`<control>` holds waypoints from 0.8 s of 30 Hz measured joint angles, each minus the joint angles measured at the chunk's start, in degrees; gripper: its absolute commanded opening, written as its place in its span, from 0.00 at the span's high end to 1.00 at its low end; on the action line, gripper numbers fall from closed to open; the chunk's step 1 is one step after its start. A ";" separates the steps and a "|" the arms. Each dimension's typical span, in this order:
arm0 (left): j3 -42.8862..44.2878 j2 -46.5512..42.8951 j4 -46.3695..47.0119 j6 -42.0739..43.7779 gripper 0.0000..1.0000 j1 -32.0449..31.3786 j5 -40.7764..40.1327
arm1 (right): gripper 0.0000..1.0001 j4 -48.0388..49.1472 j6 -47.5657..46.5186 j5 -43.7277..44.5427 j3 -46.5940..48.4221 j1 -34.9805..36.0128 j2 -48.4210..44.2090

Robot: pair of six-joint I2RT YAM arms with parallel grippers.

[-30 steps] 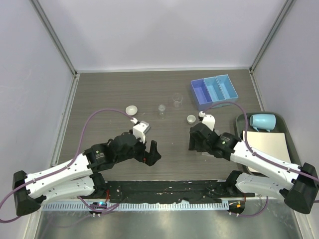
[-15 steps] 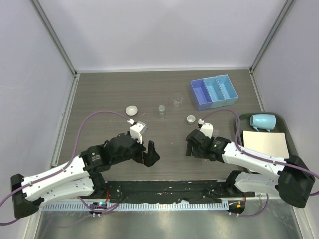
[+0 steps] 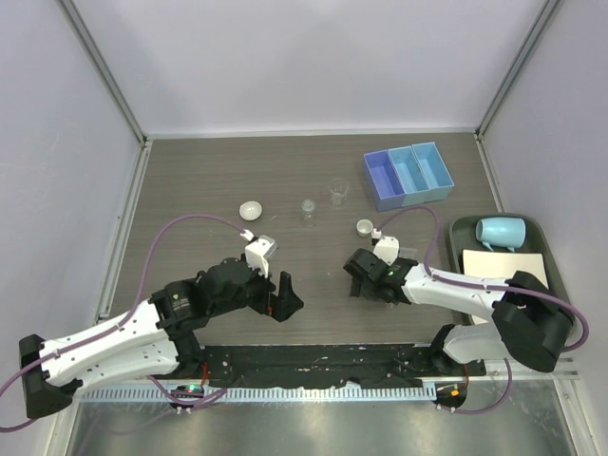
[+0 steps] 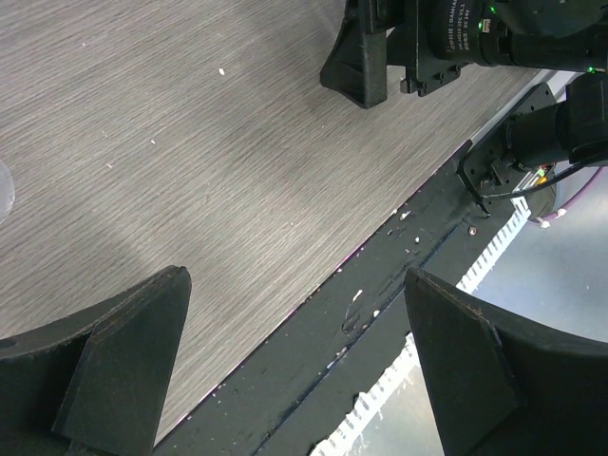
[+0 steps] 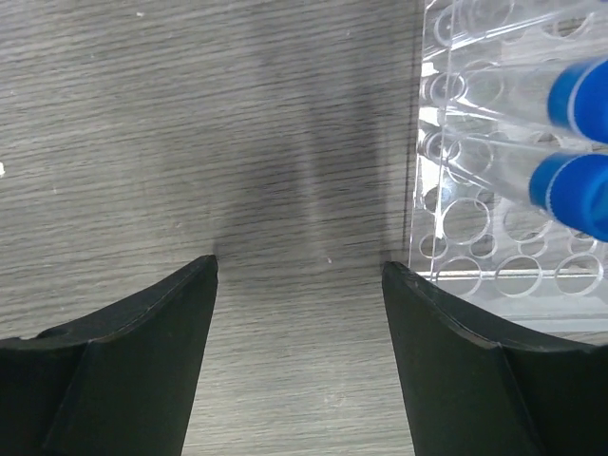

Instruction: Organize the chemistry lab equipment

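Observation:
My left gripper (image 3: 285, 296) is open and empty, well above the bare table near the front edge; the left wrist view (image 4: 294, 280) shows only wood and the black front rail between its fingers. My right gripper (image 3: 354, 276) is open and empty. In the right wrist view (image 5: 299, 271) its right finger stands just beside the corner of the clear plastic tube rack (image 5: 494, 161), which holds two blue-capped tubes (image 5: 570, 185). Two tiny clear beakers (image 3: 338, 191) (image 3: 308, 210) and two small white dishes (image 3: 251, 209) (image 3: 365, 227) stand mid-table. The blue three-compartment tray (image 3: 408, 174) sits at the back right.
A dark green tray (image 3: 462, 234) at the right edge holds a pale blue mug (image 3: 501, 231) and a white sheet (image 3: 503, 275). The right gripper's fingers (image 4: 366, 57) show at the top of the left wrist view. A black rail (image 3: 313, 361) runs along the table's front edge.
My right gripper has moved down, its arm stretching lower across the table. My left gripper has shifted slightly toward the front. Both stayed open.

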 measured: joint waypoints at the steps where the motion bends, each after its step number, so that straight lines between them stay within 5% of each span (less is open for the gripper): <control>1: 0.00 -0.22 -0.13 0.00 0.00 0.00 0.00 | 0.24 -0.04 0.13 0.39 0.04 0.00 0.22; 24: -0.07 -1.03 -1.01 0.00 0.00 0.00 -0.11 | 0.22 -2.01 -0.76 3.19 -2.69 -14.73 -5.88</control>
